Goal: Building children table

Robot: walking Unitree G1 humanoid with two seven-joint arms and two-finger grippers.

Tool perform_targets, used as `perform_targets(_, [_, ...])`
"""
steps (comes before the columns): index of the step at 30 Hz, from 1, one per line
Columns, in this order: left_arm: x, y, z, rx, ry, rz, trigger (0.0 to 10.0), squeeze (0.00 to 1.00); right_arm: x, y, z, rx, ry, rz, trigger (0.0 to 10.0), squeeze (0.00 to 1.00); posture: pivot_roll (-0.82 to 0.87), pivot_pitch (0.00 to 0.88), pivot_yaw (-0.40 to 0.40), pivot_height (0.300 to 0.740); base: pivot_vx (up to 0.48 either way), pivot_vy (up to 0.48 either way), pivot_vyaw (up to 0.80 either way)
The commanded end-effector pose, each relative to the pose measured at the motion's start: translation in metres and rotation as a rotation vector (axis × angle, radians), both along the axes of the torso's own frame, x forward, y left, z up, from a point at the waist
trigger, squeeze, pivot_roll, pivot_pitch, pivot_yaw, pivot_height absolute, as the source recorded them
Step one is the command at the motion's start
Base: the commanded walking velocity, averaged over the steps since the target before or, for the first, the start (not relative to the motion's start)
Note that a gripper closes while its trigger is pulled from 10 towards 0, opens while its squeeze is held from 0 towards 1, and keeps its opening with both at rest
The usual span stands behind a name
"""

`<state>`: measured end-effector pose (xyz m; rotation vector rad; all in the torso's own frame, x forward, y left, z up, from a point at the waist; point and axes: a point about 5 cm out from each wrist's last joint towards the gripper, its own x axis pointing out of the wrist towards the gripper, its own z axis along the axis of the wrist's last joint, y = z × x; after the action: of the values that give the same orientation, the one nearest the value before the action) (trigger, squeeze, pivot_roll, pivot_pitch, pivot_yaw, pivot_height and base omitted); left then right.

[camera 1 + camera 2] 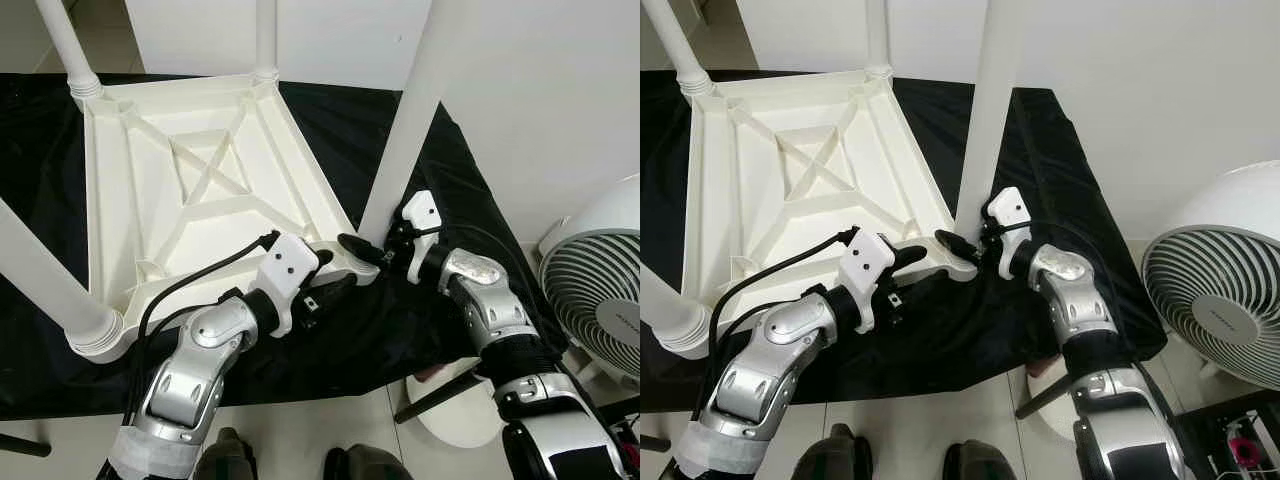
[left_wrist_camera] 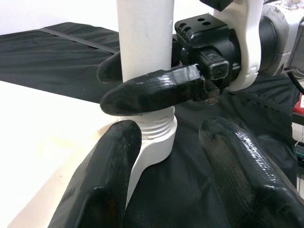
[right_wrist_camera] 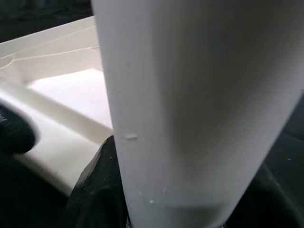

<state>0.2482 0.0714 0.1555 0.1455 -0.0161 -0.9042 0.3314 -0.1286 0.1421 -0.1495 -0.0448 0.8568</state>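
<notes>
Four white legs rise from the upturned tabletop (image 1: 190,190), which lies underside-up on the black-draped surface (image 1: 40,150) with its ribbed frame showing. At the near left corner one leg (image 1: 45,290) leans out toward the camera; two more stand at the far corners. Moving right, the left claw (image 1: 322,297) sits just beside the near right corner of the tabletop, fingers parted and gripping nothing, pointed toward the corner socket (image 2: 154,137). Next comes the fourth leg (image 1: 405,130), seated in that socket, its long axis running steeply up and away from the tabletop. Rightmost, the right claw (image 1: 368,250) is clamped around this leg low down, just above the threaded collar, one finger (image 2: 152,90) crossing its front. The right arm clearly has the leg; the likely next move is turning it about its long axis to seat it. A fan (image 1: 600,290) stands on the floor at far right.
</notes>
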Motion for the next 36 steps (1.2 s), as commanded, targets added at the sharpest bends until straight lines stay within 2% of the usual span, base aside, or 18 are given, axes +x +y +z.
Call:
perform_targets(1, [0.001,0.001,0.003,-0.010,-0.008,0.048,10.0,0.00,0.000,-0.001,-0.003,-0.003,-0.004,-0.079,0.0,0.00,0.04,0.043,-0.068,0.740,0.000,0.000,0.00])
perform_targets(2, [0.001,0.001,0.003,-0.011,-0.007,0.047,10.0,0.00,0.000,0.001,-0.003,0.021,0.009,-0.121,5.8,0.00,0.04,0.045,-0.066,0.740,0.000,0.000,0.00])
perform_targets(3, [0.000,0.001,0.003,-0.012,-0.007,0.047,10.0,0.00,-0.001,0.002,-0.004,0.037,0.021,-0.144,5.8,0.00,0.04,0.045,-0.066,0.740,0.000,0.000,0.00])
perform_targets(4, [0.000,0.001,0.003,-0.012,-0.006,0.047,10.0,0.00,-0.004,0.006,-0.004,0.062,0.038,-0.171,10.0,0.00,0.04,0.050,-0.065,0.740,0.000,0.000,0.00])
perform_targets(7, [0.000,0.001,0.003,-0.013,-0.006,0.046,10.0,0.00,-0.005,0.008,-0.005,0.079,0.049,-0.187,10.0,0.00,0.04,0.050,-0.065,0.740,0.000,0.000,0.00])
perform_targets(10, [0.001,0.000,0.003,-0.016,-0.002,0.041,10.0,0.00,-0.010,0.018,-0.003,0.114,0.035,-0.391,10.0,0.00,0.03,0.055,-0.064,0.740,0.000,0.000,0.00])
perform_targets(12, [0.001,-0.001,0.003,-0.014,-0.002,0.038,10.0,0.00,-0.011,0.020,-0.004,0.149,0.046,-0.580,10.0,0.00,0.03,0.057,-0.062,0.740,0.000,0.000,0.00])
perform_targets(16, [0.001,-0.001,0.003,-0.016,-0.003,0.036,10.0,0.00,-0.012,0.023,-0.004,0.154,0.045,-0.659,10.0,0.00,0.03,0.057,-0.064,0.740,0.000,0.000,0.00])
perform_targets(19, [0.001,-0.003,0.004,-0.020,-0.002,0.034,10.0,0.00,-0.015,0.031,0.003,0.189,0.021,-0.640,10.0,0.00,0.02,0.056,-0.059,0.740,0.000,0.000,0.00])
perform_targets(20, [0.001,-0.003,0.004,-0.021,-0.001,0.034,10.0,0.00,-0.015,0.030,0.006,0.196,0.015,-0.639,10.0,0.77,0.02,0.056,-0.059,0.740,0.000,0.000,0.00])
perform_targets(21, [0.001,-0.003,0.004,-0.021,-0.001,0.034,10.0,0.00,-0.015,0.030,0.006,0.196,0.015,-0.639,10.0,0.77,0.02,0.056,-0.059,0.740,0.000,0.000,0.00])
perform_targets(22, [0.001,-0.004,0.004,-0.020,-0.001,0.029,10.0,0.00,-0.014,0.026,0.007,0.208,0.013,-0.643,10.0,1.00,0.02,0.056,-0.060,0.740,0.000,0.000,0.00])
perform_targets(27, [0.002,-0.002,0.003,-0.020,-0.001,0.033,10.0,0.00,-0.015,0.018,0.012,0.218,-0.003,-0.652,10.0,1.00,0.02,0.055,-0.062,0.740,0.000,0.000,0.00])
perform_targets(30, [0.002,-0.002,0.003,-0.021,-0.001,0.036,10.0,0.00,-0.013,0.014,0.015,0.216,-0.015,-0.603,10.0,1.00,0.02,0.055,-0.065,0.740,0.000,0.000,0.00])
perform_targets(31, [0.002,-0.003,0.003,-0.021,-0.001,0.037,10.0,0.00,-0.011,0.010,0.017,0.200,-0.026,-0.536,10.0,1.00,0.02,0.054,-0.065,0.740,0.000,0.000,0.00])
perform_targets(33, [0.002,-0.003,0.003,-0.022,-0.001,0.036,10.0,0.00,-0.010,0.009,0.018,0.185,-0.032,-0.503,10.0,1.00,0.02,0.054,-0.065,0.740,0.000,0.000,0.00])
perform_targets(35, [0.003,-0.003,0.003,-0.021,-0.002,0.036,10.0,0.00,-0.007,0.007,0.017,0.130,-0.027,-0.402,10.0,1.00,0.02,0.053,-0.064,0.740,0.000,0.000,0.00])
perform_targets(36, [0.003,-0.003,0.003,-0.021,-0.002,0.036,10.0,0.00,-0.007,0.007,0.017,0.130,-0.027,-0.402,10.0,1.00,0.02,0.053,-0.064,0.740,0.000,0.000,0.00])
